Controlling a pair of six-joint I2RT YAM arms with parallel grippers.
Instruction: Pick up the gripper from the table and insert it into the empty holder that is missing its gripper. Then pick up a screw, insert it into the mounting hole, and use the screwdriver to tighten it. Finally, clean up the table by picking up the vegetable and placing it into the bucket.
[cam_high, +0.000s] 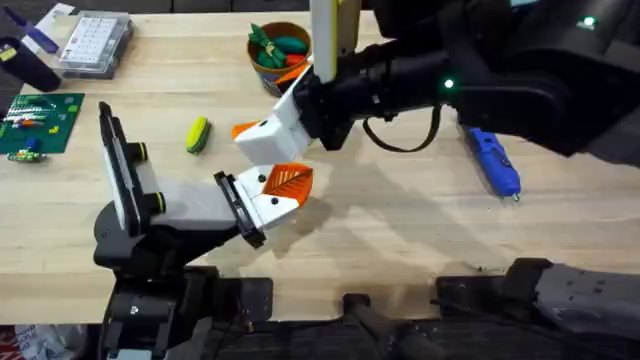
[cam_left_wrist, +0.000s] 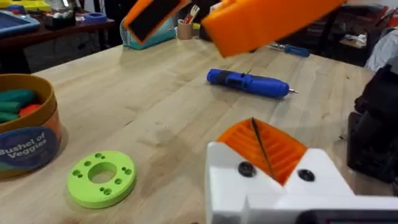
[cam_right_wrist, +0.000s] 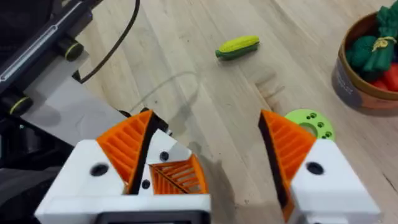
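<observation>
The right gripper (cam_right_wrist: 205, 121) reaches in from the right side of the table and hangs released, its white-and-orange fingers (cam_right_wrist: 127, 149) spread wide with nothing between them. Just under it is the white gripper block (cam_high: 283, 187). Its orange ribbed finger faces up, and it sits against the black holder (cam_high: 238, 208) at the tip of the left arm (cam_high: 190, 205). From the right wrist camera, the block lies close beside one of the spread fingers. The left arm's own end is clenched.

The screwdriver (cam_high: 495, 160) lies flat on the table, well apart from the holder, on the right. The vegetable (cam_high: 198, 134) lies on its own to the left of the right gripper. A lime-green ring (cam_left_wrist: 101, 177) rests flat near the bucket.

The table (cam_high: 420, 240) is pale wood. A green circuit board (cam_high: 35, 122) and a clear plastic box (cam_high: 95, 42) sit at its far left. Cluttered workbenches stand in the room behind.

The bucket (cam_high: 262, 64) stands upright at the far edge, labelled "Bushel of Veggies", and holds green and orange toy vegetables.
</observation>
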